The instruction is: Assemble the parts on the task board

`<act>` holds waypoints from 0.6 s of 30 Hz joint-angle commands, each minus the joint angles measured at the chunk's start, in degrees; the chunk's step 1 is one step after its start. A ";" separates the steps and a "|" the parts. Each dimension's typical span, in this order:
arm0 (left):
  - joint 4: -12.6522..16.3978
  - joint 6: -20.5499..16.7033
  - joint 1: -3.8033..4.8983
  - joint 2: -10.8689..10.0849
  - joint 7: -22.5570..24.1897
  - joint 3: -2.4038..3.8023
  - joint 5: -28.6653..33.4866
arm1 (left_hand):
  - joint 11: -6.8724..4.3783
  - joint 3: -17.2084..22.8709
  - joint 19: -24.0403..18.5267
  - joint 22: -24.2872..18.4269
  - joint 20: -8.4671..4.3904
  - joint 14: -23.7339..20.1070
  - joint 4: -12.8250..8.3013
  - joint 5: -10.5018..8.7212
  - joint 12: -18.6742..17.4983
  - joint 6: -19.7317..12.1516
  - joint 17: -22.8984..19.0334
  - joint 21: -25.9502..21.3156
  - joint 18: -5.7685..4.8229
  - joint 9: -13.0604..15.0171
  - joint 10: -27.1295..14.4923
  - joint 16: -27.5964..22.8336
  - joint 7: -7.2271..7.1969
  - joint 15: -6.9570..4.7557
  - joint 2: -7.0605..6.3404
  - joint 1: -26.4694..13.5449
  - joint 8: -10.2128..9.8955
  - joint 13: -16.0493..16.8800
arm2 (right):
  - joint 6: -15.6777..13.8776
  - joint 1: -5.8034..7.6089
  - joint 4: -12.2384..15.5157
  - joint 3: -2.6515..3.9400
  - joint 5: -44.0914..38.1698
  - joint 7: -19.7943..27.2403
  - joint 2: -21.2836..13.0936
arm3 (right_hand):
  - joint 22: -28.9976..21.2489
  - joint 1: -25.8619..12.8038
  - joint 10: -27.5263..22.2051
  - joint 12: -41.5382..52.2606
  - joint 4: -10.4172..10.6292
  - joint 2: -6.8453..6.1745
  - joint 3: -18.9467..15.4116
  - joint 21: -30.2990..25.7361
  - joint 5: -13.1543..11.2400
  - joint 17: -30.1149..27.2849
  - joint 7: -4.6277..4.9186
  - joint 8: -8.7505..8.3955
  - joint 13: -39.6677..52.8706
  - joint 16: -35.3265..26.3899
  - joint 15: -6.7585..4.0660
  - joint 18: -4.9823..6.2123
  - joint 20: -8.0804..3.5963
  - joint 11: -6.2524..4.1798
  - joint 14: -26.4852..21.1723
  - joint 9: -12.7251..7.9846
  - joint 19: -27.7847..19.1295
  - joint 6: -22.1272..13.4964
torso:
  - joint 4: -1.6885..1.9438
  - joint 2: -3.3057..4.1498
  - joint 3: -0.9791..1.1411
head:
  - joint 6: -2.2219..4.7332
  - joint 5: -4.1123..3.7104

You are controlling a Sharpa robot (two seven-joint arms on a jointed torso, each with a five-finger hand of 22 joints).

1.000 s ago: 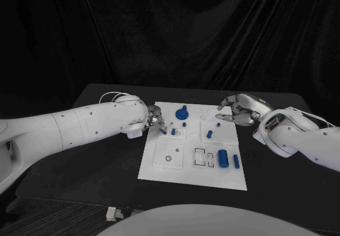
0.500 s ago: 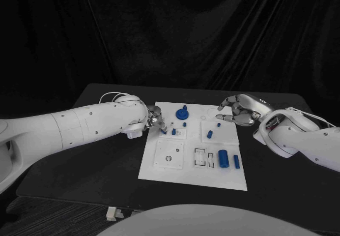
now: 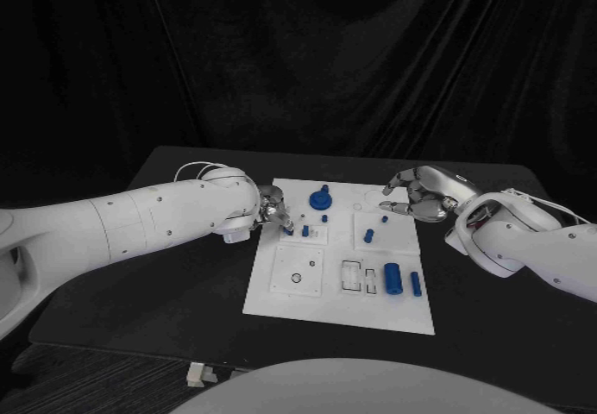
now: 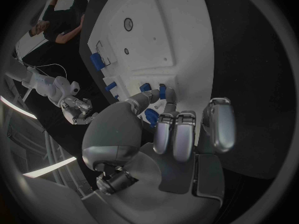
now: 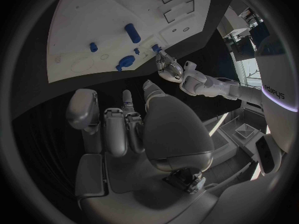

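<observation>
the left hand (image 3: 269, 216) sits at the left edge of the task board (image 3: 311, 302), about level with the far row of parts. its fingertips (image 4: 149, 95) are right down at a small blue peg (image 3: 289, 230) standing near that edge. in the left wrist view a finger and the thumb come together around a little blue piece (image 4: 161, 91) at the board's rim while the other fingers are curled in toward the palm, so it looks like a pinch on that peg, though i honestly can't tell if it's really clamped or just touching.

moving right across the white board: another short blue peg (image 3: 304, 230) stands just beside the first one, then a smaller one (image 3: 323, 219) a bit further over. behind those is the round blue disc with a knob sticking up (image 3: 320, 200), near the far edge. the near left part of the board has a square panel with a small dark ring (image 3: 295, 278) on it. right of that are outlined rectangular slots (image 3: 358, 275), then a fat blue cylinder (image 3: 392, 279) lying flat with a thinner blue bar (image 3: 414, 283) next to it, not touching. a small blue peg (image 3: 368, 234) stands in the middle right area.

the right hand (image 3: 419, 194) hovers over the board's far right corner, fingers curled in loosely with nothing in them, clear of all the parts.
</observation>
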 commanded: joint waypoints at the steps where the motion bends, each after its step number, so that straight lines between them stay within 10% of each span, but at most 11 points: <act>1: 0.01 0.13 -0.30 -0.14 -0.15 -0.13 -0.02 | -0.04 2.37 -0.27 10.31 0.13 5.96 -1.98 0.27 0.20 0.62 15.10 -0.15 0.50 0.11 6.07 -0.03 -0.58 -0.08 0.51 0.10 0.34 15.09 | 0.69 -0.17 0.02 0.03 -0.04 -1.27 0.03 | 7.84 -0.11 4.08 0.04 0.13 0.07 0.09 -0.30 0.38 9.24 -0.03 0.16 13.26 -0.40 0.13 -0.75 0.09 0.24 3.48 -0.10 0.25 0.38 | 0.00 0.05 -0.01 | -0.01 0.04; 18: 0.40 0.43 -0.30 -0.29 -0.08 -0.13 -0.02 | -0.07 2.34 -0.26 10.31 0.15 5.96 -1.95 0.61 0.20 1.28 15.10 -0.17 0.51 0.20 6.07 -0.03 -0.66 -0.07 0.46 -0.22 0.62 15.09 | 1.03 -0.20 0.00 0.03 -0.04 -1.59 0.09 | 7.80 0.23 4.05 0.02 -0.04 0.23 0.27 -0.43 0.45 9.20 -0.01 0.11 13.22 -0.45 0.17 -0.73 0.11 0.30 3.46 -0.17 0.21 0.38 | -0.07 0.08 0.01 | -0.01 -0.14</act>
